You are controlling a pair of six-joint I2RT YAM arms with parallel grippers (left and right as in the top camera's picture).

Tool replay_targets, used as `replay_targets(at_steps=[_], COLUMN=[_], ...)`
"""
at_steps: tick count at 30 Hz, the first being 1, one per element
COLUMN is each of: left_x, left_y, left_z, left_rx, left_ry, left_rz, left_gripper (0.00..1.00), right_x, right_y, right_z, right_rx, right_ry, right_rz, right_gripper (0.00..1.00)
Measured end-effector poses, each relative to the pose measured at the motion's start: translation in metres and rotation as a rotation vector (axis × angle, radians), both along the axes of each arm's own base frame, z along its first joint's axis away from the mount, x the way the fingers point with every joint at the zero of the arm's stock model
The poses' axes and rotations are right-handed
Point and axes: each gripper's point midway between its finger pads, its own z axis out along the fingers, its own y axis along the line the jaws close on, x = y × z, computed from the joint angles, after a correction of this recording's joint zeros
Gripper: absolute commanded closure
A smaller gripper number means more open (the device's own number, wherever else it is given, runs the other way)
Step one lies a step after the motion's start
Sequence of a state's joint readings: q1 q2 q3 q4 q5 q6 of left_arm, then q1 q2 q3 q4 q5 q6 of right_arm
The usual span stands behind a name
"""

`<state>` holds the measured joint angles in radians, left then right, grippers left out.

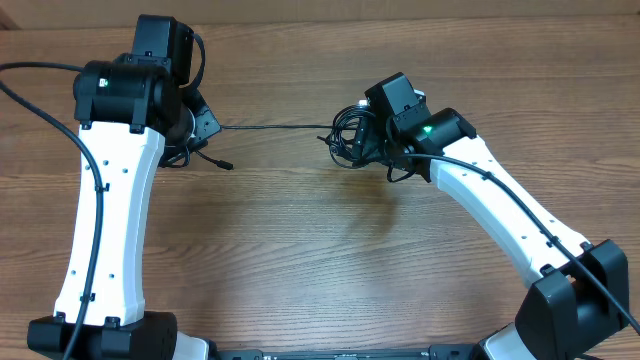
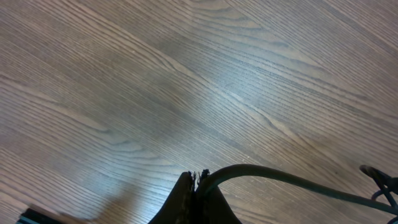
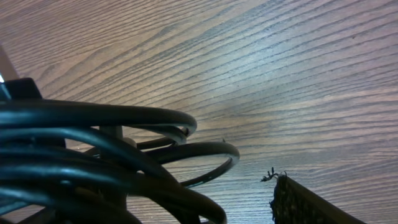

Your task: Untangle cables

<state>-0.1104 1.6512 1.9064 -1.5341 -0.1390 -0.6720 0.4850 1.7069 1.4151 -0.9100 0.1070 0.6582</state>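
The cables form a small black bundle [image 1: 347, 136] right of centre above the table. One thin strand [image 1: 275, 127] runs taut from it leftwards to my left gripper [image 1: 207, 124]. In the left wrist view the left gripper [image 2: 200, 177] is shut on that strand [image 2: 280, 179]. My right gripper [image 1: 368, 140] is at the bundle. In the right wrist view the bundle's loops [image 3: 112, 149] cover the left finger. The right finger [image 3: 298, 202] stands apart from them with bare table between. Another loose end with a plug [image 1: 224, 163] lies below the left gripper.
The wooden table [image 1: 300, 250] is otherwise clear. The thick black arm cables run along both white arms [image 1: 110, 230] [image 1: 510, 215]. The arm bases stand at the front edge.
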Motion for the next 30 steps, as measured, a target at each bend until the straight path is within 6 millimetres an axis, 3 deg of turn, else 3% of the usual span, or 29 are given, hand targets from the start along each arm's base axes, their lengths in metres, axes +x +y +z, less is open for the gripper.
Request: replay_targets(at_steps=[16, 21, 30], left_x=[0.001, 0.006, 0.001], left_y=[-0.010, -0.027, -0.085], left_z=[-0.001, 0.002, 0.011], left_rx=[-0.075, -0.164, -0.305], left_ry=[0.003, -0.018, -0.055], left_rz=[-0.037, -0.168, -0.533], left_gripper=[0.96, 0.96, 0.96], right_x=[0.002, 0.008, 0.009], right_y=[-0.005, -0.007, -0.007], right_z=[0.000, 0.000, 0.001], right_rx=[-0.008, 0.018, 0.034], right_ry=[-0.006, -0.013, -0.011], right_rz=[-0.039, -0.058, -0.066], right_gripper=[0.15, 0.27, 0.48])
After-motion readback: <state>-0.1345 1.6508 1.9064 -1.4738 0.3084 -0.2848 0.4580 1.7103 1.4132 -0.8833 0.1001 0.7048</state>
